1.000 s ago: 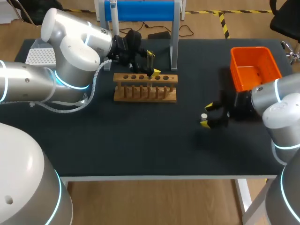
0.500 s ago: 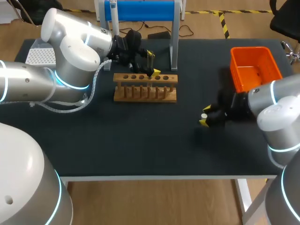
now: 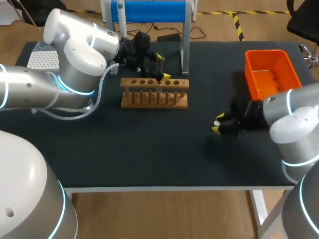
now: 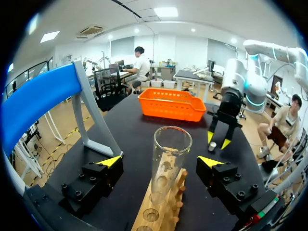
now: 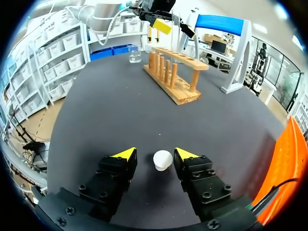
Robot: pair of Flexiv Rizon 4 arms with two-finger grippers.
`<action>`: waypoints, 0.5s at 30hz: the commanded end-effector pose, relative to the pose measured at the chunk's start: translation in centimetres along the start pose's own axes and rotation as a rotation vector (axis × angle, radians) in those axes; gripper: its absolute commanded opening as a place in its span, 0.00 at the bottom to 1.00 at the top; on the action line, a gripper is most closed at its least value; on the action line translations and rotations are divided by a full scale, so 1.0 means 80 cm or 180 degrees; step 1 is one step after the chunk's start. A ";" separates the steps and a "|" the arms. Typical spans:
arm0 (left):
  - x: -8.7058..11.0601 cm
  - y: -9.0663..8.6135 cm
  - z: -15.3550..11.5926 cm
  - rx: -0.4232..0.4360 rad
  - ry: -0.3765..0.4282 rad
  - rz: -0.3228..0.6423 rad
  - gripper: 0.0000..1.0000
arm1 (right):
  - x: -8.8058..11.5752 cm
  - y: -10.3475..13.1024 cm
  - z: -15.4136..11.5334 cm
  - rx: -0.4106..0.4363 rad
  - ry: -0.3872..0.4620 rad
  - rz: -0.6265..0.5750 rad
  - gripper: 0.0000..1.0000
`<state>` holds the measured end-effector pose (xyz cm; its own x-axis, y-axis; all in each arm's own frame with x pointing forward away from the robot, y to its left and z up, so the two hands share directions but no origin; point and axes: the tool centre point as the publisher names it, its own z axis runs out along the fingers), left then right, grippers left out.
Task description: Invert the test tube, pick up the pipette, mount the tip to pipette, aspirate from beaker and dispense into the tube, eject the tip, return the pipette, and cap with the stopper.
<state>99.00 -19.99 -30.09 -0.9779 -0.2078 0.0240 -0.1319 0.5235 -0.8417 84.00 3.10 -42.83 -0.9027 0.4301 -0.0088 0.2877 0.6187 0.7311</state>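
While the stopper (image 5: pixel 162 160) stood on the table (image 3: pixel 149 149) near 3 o'clock, my right tool (image 5: pixel 156 154) straddled it, released. At 12 o'clock the test tube (image 4: pixel 171 144) stood upright in the wooden rack (image 3: pixel 154 94), untouched inside my released left tool (image 4: pixel 160 160).

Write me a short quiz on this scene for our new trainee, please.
1. True or false: the tube stands upright in the rack.
2. What lies on the table between the fingers of the right pincer? A) the stopper B) a pipette C) a tip
3. Fill in: the left pincer, its fingers on either side of the tube and clear of the glass, is ____.
Key: 1 true; 2 A; 3 open.
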 end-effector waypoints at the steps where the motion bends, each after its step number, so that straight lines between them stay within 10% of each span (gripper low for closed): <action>1: 0.000 0.000 0.000 -0.0001 0.0005 0.0000 1.00 | 0.003 -0.002 -0.001 -0.0002 -0.0021 0.0007 0.49; 15: 0.000 0.000 0.000 -0.0001 0.0005 0.0000 1.00 | -0.001 -0.005 -0.002 0.0021 -0.0058 0.0029 0.47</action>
<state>99.00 -19.99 -30.09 -0.9779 -0.2079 0.0240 -0.1319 0.5235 -0.8417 83.93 2.69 -42.94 -0.8944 0.4470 -0.0141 0.2979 0.6191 0.7266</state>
